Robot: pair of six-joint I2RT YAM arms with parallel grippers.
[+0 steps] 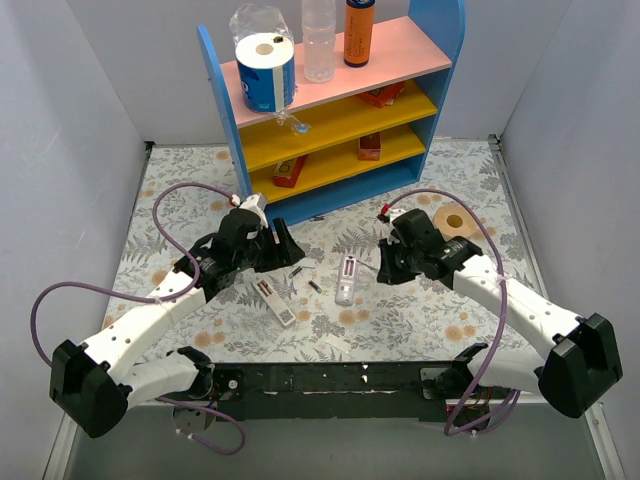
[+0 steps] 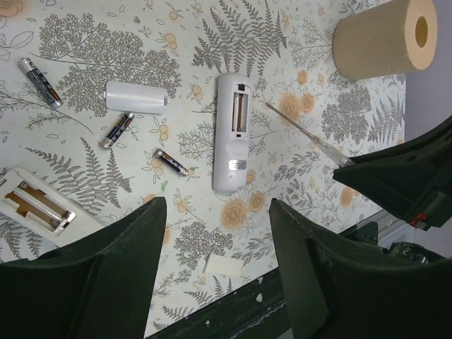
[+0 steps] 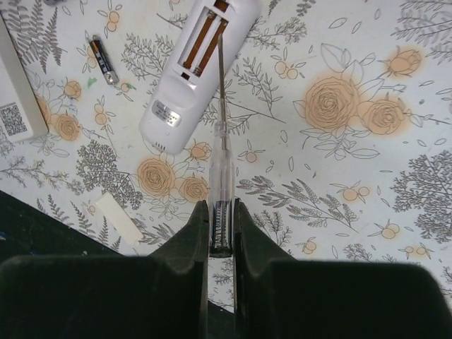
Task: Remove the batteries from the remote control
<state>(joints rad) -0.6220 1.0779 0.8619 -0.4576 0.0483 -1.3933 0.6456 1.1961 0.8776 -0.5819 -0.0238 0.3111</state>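
Observation:
A white remote (image 2: 232, 134) lies back-up on the floral mat, its battery bay open and empty; it also shows in the top view (image 1: 347, 280) and in the right wrist view (image 3: 191, 78). Three dark slim batteries lie loose to its left: one close (image 2: 171, 162), one further off (image 2: 116, 130), one far left (image 2: 40, 82). The white cover (image 2: 136, 97) lies among them. My left gripper (image 2: 215, 212) is open and empty above the mat (image 1: 280, 245). My right gripper (image 3: 221, 208) is shut on a clear-handled screwdriver (image 3: 220, 162), its shaft reaching over the bay.
A second white remote (image 2: 35, 205) lies open at the left (image 1: 275, 300). A beige tape roll (image 2: 385, 39) sits at the right. A blue shelf unit (image 1: 330, 110) with bottles stands at the back. A white strip (image 3: 119, 217) lies near the mat's front edge.

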